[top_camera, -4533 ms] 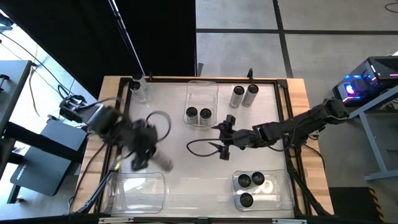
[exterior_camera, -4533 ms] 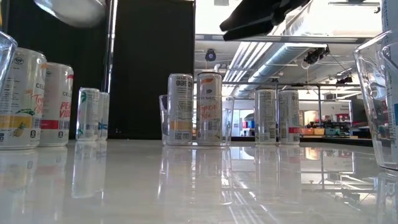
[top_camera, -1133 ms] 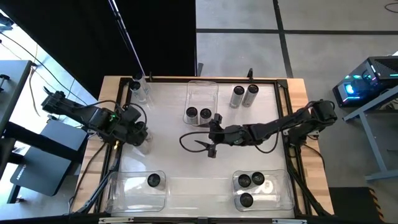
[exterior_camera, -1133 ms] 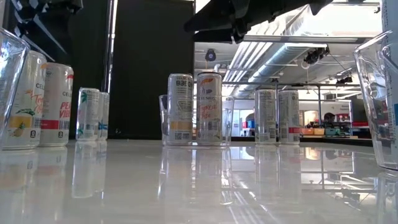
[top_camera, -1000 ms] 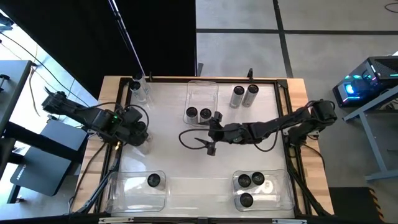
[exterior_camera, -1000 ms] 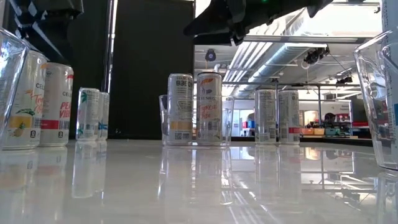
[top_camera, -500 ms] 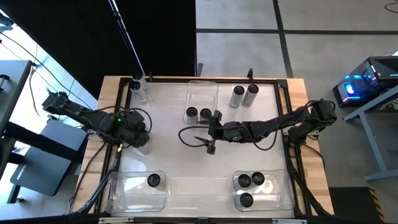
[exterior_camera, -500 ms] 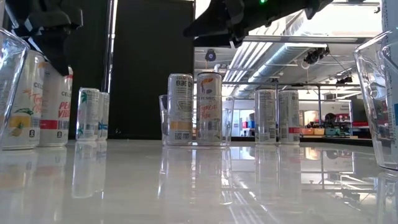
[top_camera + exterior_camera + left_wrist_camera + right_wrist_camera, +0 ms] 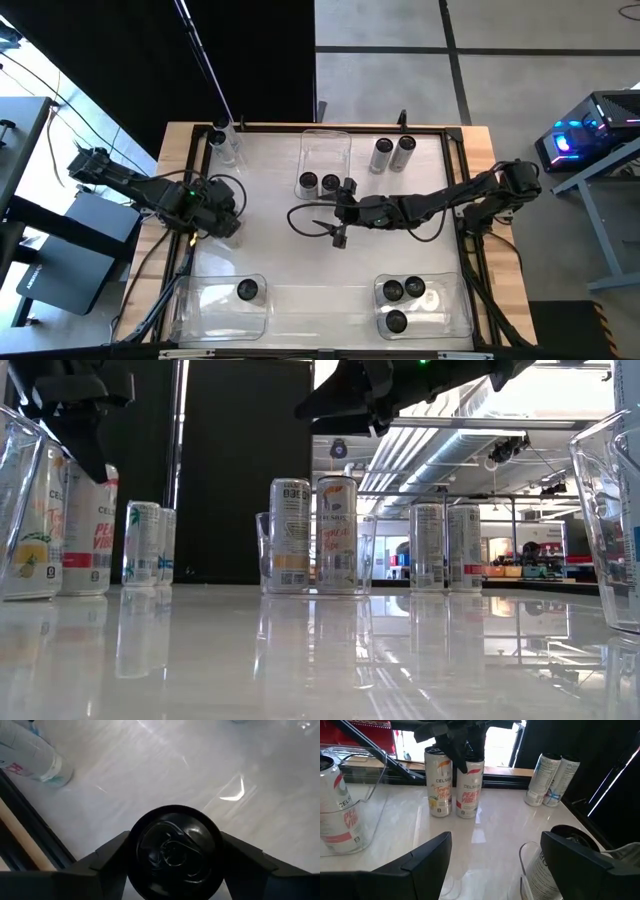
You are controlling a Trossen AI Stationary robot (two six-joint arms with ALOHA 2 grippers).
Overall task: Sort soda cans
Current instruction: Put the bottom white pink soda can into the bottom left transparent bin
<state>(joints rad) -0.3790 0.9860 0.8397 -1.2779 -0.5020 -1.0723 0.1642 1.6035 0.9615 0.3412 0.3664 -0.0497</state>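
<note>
Two soda cans stand side by side near the table's left edge. My left gripper has come down over them, around one can. In the left wrist view its fingers stand on either side of one can's dark top. My right gripper hovers open above the table's middle, pointing toward the left edge, and shows high in the low view. Its wrist view shows the same pair of cans with the left gripper above them. My left gripper comes from above, pointing down, with one finger on each side of the upright can's top end. The can's top hides the inner faces of the fingers, so I cannot tell whether they touch it.
A clear bin at the far middle holds two cans. The near-left bin holds one can, and the near-right bin holds three. Loose pairs of cans stand at the far right and the far left.
My left gripper has come down from above onto the pair of cans near the left edge, with its fingers on either side of one can. My right gripper has stayed hovering over the middle.
</note>
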